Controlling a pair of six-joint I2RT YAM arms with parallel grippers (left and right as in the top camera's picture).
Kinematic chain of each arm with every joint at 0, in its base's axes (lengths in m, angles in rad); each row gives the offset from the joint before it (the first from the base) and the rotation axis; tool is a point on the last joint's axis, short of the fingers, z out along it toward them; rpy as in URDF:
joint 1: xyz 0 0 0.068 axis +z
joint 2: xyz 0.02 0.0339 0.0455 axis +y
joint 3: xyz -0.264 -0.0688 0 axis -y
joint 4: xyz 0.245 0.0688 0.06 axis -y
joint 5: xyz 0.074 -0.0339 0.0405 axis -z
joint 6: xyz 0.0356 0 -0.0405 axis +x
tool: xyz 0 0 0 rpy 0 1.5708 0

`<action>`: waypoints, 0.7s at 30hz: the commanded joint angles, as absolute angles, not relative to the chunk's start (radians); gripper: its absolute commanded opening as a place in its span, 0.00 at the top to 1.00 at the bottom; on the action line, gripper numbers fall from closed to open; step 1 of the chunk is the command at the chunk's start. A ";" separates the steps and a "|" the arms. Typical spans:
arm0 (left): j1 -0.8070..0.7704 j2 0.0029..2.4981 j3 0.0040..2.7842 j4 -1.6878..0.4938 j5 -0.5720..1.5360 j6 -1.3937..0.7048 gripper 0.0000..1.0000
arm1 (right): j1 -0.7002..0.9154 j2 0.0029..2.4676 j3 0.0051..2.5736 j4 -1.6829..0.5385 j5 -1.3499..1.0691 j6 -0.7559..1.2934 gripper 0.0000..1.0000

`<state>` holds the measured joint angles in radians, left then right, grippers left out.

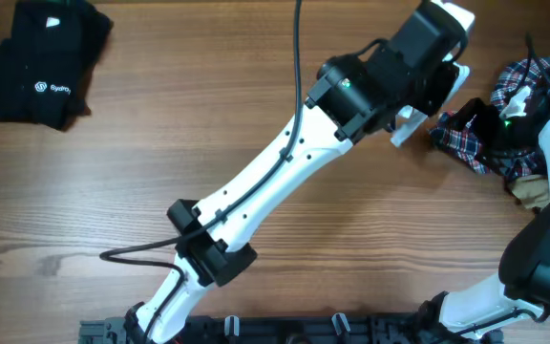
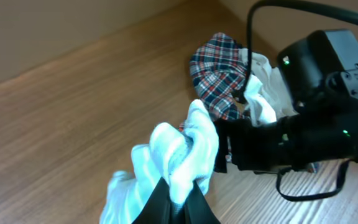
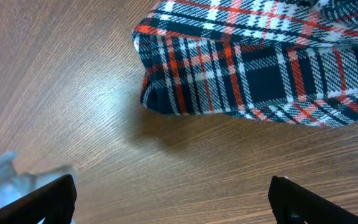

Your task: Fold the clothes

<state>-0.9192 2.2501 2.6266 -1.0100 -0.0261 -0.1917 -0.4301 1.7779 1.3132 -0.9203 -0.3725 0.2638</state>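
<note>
My left gripper (image 2: 180, 190) is shut on a bunched pale-blue garment (image 2: 180, 149), holding it above the wood; from overhead a bit of it (image 1: 408, 123) pokes out under the left wrist at the upper right. Just to its right lies the red-blue-white plaid shirt (image 1: 523, 81), which the left wrist view (image 2: 218, 71) also shows, with white cloth (image 2: 261, 99) beside it. My right gripper (image 3: 176, 205) stands wide open over bare wood, nothing between its fingers, the plaid shirt's edge (image 3: 260, 62) just beyond. A blurred pale scrap (image 3: 8, 177) shows by its left finger.
A pile of black logo garments (image 1: 41, 62) lies at the table's far left corner. A beige piece (image 1: 530, 188) sits under the plaid shirt at the right edge. The left arm (image 1: 275, 172) crosses the table diagonally, and the right arm's black body (image 2: 316, 124) stands close to the held garment.
</note>
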 commanded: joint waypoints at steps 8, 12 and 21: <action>-0.704 2.349 2.626 -1.025 -0.004 -0.421 0.90 | -0.434 1.750 1.314 -0.938 -0.398 0.291 0.01; -0.587 2.450 2.624 -1.029 0.109 -0.428 0.81 | -0.434 1.745 1.314 -0.943 -0.401 0.301 0.00; -0.401 2.575 2.624 -1.068 0.117 -0.457 0.88 | -0.433 1.697 1.314 -0.944 -0.420 0.327 0.01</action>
<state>-0.4526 2.5675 2.6240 -1.0588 0.0929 -0.4366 -0.4301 1.7386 1.3132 -0.9428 -0.3985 0.3119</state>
